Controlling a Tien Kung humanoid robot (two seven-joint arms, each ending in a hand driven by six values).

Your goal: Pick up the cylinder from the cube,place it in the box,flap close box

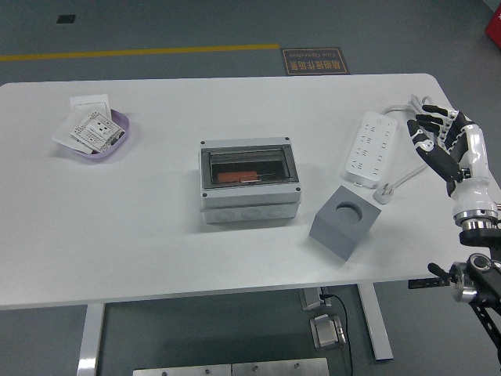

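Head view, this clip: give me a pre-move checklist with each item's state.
1. Cylinder out of cube: ok, its socket is empty.
2. Orange cylinder in box: ok, seen through the cover.
3. Box flap closed: ok, clear cover lies flat.
4. Right hand holding nothing: ok, fingers open, beside the power strip.
5. Left hand position: cannot tell, out of view.
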